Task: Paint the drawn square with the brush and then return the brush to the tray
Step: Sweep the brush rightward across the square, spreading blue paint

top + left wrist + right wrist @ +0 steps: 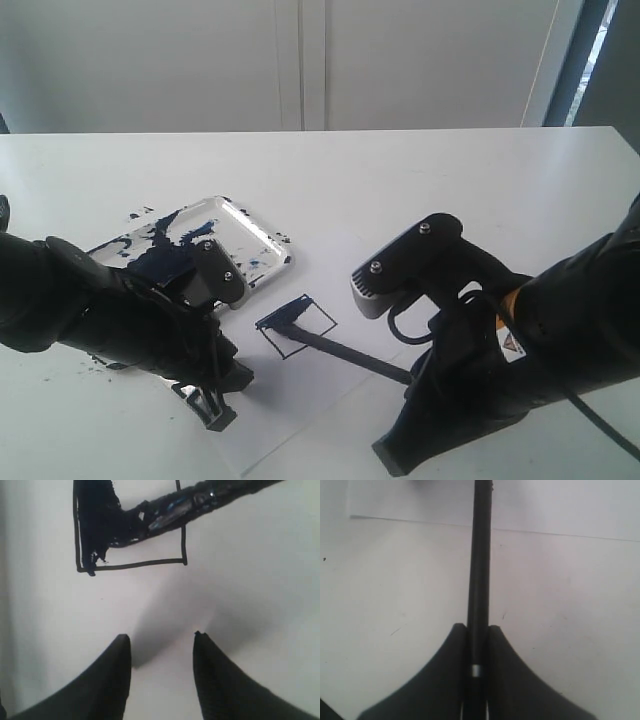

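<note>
The drawn square [297,326] is a dark outline on white paper; in the left wrist view the square [150,564] has dark paint along one side. The black brush [345,352] lies across it, its wet tip [130,527] inside the outline. My right gripper [477,627] is shut on the brush handle [480,570]. My left gripper [161,637] is open with nothing between its fingers, hovering over bare paper just short of the square. The white tray [262,238], smeared with dark paint, sits behind my left arm.
The paper sheet [330,400] lies on the white table [450,180], its edge [420,522] visible in the right wrist view. Paint specks [140,214] dot the table near the tray. A wall stands behind the table.
</note>
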### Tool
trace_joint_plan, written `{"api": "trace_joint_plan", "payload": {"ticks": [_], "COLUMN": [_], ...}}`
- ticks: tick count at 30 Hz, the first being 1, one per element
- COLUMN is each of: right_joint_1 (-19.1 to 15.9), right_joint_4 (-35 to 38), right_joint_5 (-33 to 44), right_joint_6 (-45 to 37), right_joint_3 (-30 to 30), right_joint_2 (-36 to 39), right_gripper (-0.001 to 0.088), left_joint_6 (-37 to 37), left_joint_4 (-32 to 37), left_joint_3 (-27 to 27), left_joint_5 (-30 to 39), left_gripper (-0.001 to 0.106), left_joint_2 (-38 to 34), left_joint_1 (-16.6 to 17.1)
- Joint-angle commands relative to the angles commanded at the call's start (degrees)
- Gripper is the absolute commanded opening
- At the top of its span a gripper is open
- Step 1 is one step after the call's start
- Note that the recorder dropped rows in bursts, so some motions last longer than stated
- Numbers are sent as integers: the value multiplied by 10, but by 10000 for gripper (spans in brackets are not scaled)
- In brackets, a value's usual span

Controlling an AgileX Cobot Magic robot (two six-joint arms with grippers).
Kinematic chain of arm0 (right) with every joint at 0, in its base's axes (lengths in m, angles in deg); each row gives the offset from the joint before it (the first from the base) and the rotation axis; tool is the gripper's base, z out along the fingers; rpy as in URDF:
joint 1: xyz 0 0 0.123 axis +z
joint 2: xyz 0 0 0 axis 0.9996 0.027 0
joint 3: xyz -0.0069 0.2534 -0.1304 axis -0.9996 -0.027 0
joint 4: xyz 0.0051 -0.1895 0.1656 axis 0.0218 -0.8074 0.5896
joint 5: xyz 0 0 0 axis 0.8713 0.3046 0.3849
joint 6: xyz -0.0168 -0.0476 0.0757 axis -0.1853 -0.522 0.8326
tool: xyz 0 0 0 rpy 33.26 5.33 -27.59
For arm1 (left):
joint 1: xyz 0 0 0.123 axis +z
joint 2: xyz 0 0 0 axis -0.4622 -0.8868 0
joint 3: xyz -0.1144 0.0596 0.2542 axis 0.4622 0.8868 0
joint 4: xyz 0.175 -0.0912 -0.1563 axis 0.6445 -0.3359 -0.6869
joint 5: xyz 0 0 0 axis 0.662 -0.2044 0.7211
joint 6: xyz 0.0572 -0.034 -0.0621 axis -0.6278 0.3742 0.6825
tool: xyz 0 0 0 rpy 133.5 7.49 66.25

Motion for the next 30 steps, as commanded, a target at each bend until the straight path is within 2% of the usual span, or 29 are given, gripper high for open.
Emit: {"api": "trace_joint_plan", "payload": {"ticks": [19, 26, 30], "right_joint_1": [0, 0, 0], "right_joint_4": [0, -114, -115], "right_joint_5": [36, 60, 60], "right_joint_6": [0, 92, 94], "right_joint_3": [0, 0, 0], "right_joint_2": [0, 0, 0], "right_gripper": [0, 0, 0], "left_joint_6": [0, 0, 0], "left_joint_4": [0, 0, 0], "left_joint_3": [0, 0, 0], "left_joint_5": [-1, -1, -2], "left_gripper": [471, 471, 471], "left_joint_2": [0, 0, 0], "left_joint_1": [0, 0, 0]}}
